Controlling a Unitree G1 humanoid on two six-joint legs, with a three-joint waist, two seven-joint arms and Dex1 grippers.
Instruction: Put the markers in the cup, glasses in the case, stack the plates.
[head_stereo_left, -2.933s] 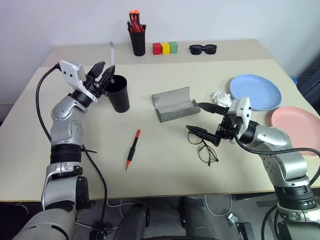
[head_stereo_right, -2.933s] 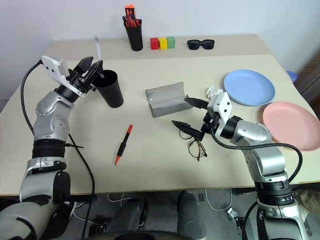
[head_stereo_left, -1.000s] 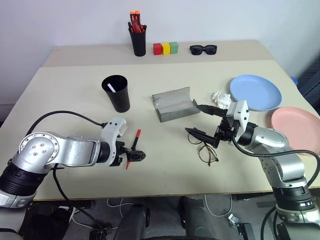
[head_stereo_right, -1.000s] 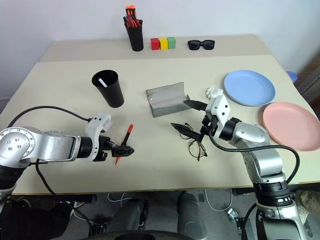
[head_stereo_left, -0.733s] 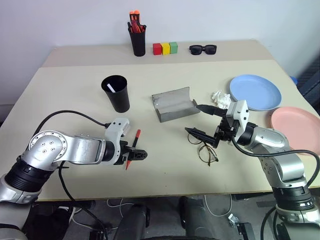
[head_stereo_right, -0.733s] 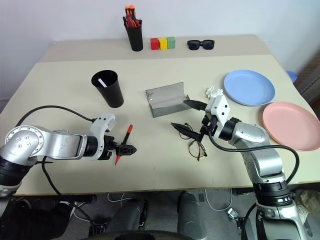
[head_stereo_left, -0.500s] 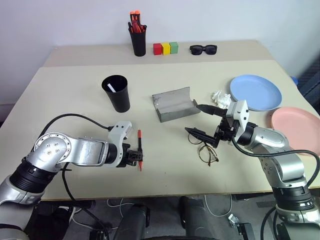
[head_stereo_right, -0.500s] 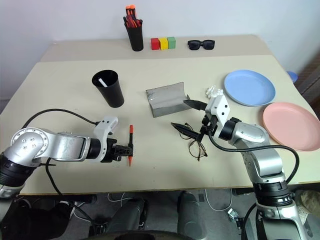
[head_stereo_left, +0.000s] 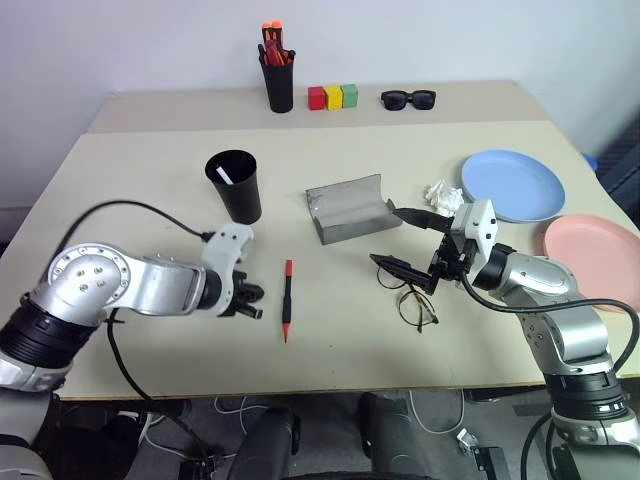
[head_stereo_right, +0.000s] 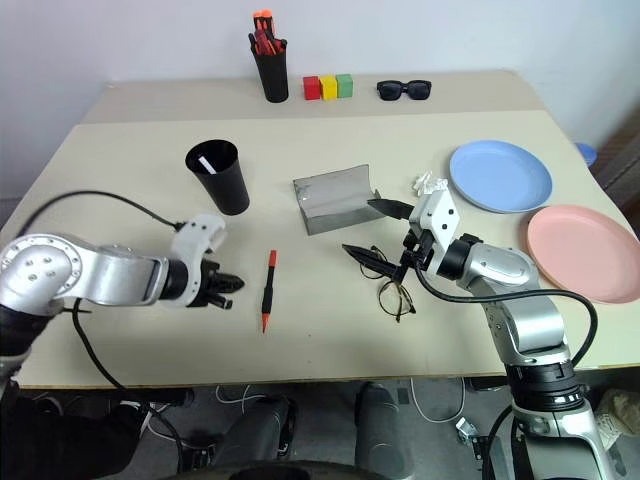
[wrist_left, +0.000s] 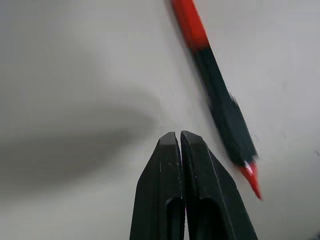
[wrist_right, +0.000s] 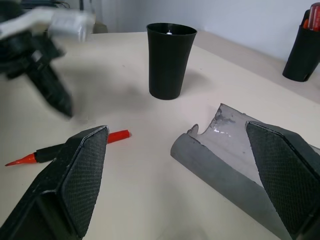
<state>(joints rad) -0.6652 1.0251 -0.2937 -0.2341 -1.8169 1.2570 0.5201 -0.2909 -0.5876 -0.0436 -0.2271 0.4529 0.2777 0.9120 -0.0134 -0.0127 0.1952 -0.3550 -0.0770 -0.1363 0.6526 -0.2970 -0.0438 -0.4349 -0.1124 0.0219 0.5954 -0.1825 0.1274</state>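
Observation:
The red marker (head_stereo_left: 287, 312) with its black middle lies flat on the table, just right of my left gripper (head_stereo_left: 248, 300). That gripper is shut on nothing; in the left wrist view its fingers (wrist_left: 170, 165) press together beside the marker (wrist_left: 220, 107). A white marker (head_stereo_left: 228, 177) stands inside the black cup (head_stereo_left: 234, 190). My right gripper (head_stereo_left: 390, 237) hangs open above the wire-framed glasses (head_stereo_left: 408, 297), in front of the open grey case (head_stereo_left: 348, 207). The blue plate (head_stereo_left: 512, 184) and the pink plate (head_stereo_left: 592, 245) lie side by side at the right.
A narrow black cup of orange-red pens (head_stereo_left: 277, 80), three coloured blocks (head_stereo_left: 331, 96) and black sunglasses (head_stereo_left: 406, 98) stand along the far edge. A crumpled white scrap (head_stereo_left: 437, 193) lies between the case and the blue plate.
My left gripper shut at the red marker, which turned and now lies free on the table. The gripper has drawn back to the left and up, empty. The right arm stayed still.

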